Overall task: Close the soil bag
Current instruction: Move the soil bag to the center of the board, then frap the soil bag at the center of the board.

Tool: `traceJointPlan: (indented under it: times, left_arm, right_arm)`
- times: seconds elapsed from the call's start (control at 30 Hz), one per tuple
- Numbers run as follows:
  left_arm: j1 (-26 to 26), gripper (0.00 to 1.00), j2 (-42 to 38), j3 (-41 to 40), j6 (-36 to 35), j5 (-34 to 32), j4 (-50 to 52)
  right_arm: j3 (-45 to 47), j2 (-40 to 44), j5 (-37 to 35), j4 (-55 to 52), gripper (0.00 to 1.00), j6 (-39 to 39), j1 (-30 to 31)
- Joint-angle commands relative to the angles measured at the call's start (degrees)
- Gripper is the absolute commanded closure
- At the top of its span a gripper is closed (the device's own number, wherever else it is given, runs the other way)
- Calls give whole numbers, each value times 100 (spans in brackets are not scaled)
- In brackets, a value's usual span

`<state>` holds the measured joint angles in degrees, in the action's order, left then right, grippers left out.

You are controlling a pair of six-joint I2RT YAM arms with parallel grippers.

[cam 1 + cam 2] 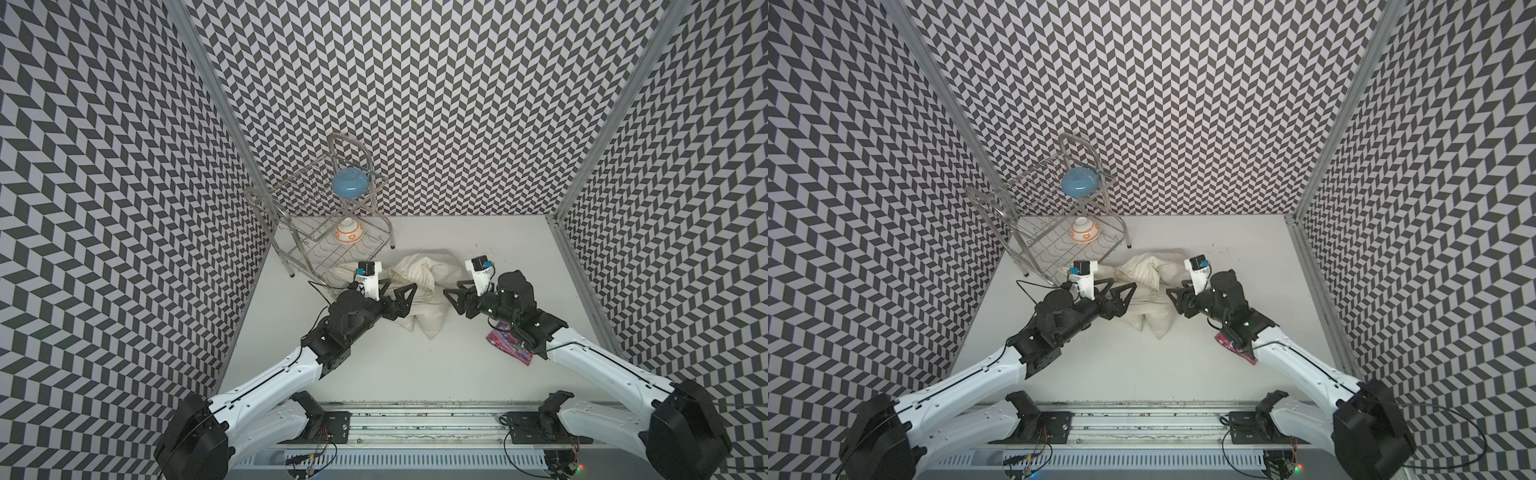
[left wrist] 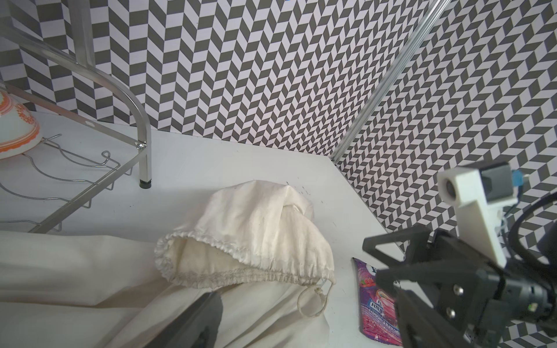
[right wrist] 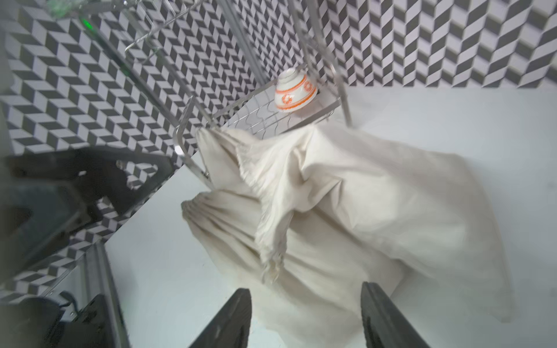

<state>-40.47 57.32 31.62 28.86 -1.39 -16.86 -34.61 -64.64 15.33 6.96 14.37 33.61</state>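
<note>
Left wrist view: packet (image 2: 376,304) reads "FOX'S"; left claw (image 1: 403,286) and right claw (image 3: 305,289) gape wide.

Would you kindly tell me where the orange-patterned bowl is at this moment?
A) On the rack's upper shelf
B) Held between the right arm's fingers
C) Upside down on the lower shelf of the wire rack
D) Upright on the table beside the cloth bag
C: the orange-patterned bowl lies rim down on the lower shelf of the wire rack, while the blue bowl occupies the upper shelf.
</note>
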Motion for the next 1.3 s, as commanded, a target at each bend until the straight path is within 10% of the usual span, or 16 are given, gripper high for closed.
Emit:
traceJointPlan:
  times: [0.0,0.53,1.27]
  left_arm:
    - [47,7,1,-11,-110,-59,61]
    - [137,6,-55,-51,-78,-148,18]
    - [170,6,-144,-130,5,-116,-36]
  right_arm:
    - [318,-41,206,1205,39,357,320]
    - [233,-1313,-722,2412,63,795,906]
    - [-28,-2000,-1144,2833,66,1382,1024]
